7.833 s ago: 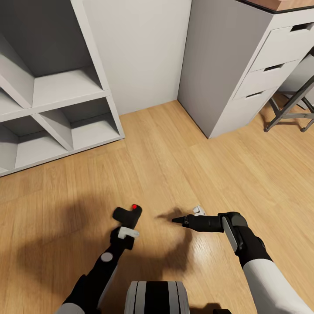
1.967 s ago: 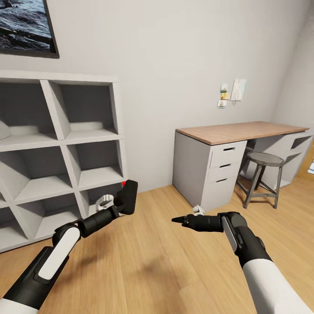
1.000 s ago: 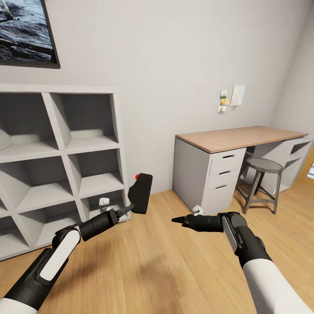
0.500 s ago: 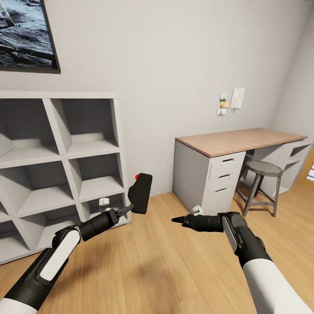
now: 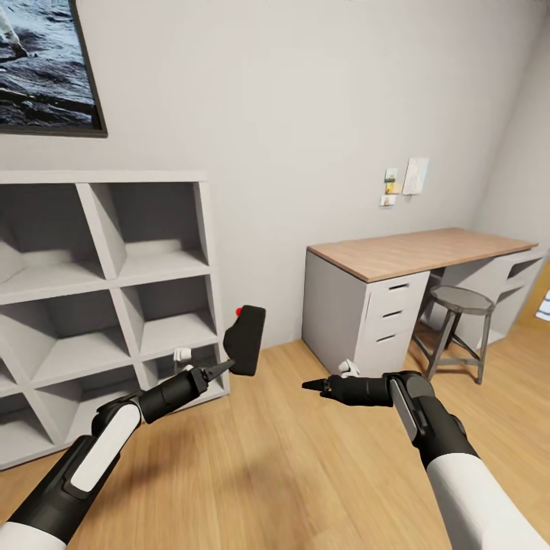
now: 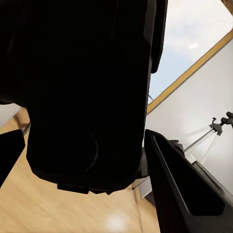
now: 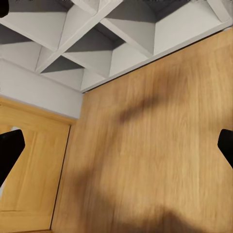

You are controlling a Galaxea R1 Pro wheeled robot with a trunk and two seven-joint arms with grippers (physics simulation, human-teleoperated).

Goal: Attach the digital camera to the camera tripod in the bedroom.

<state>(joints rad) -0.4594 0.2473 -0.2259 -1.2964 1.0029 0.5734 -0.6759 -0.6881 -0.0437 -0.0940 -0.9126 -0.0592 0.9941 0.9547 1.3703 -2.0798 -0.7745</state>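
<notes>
The camera (image 5: 246, 339) — black, with a red spot on its top corner — is held up in the left gripper (image 5: 226, 367), whose fingers are clamped on its lower edge; it is carried above the floor (image 5: 305, 473), just in front of the shelf's (image 5: 114, 305) lower right corner. In the left wrist view the camera (image 6: 82, 92) is seen as a dark mass between the fingers (image 6: 187, 194), and past it the tripod (image 6: 213, 133) is seen faintly against a pale wall, with silver legs and a dark head. The right gripper (image 5: 308, 385) is held out level, well to the right of the shelf and apart from the camera; from the head its tips look drawn to a point, yet in its wrist view only dark tips at the frame's two edges are seen over bare floor, so whether it is closed cannot be told. Farther right of the shelf, against the wall, a desk (image 5: 412, 252) with three drawers is seen, and a stool (image 5: 457, 321) is tucked under it. Above the shelf a picture (image 5: 46, 69) is hung — dark-framed.
</notes>
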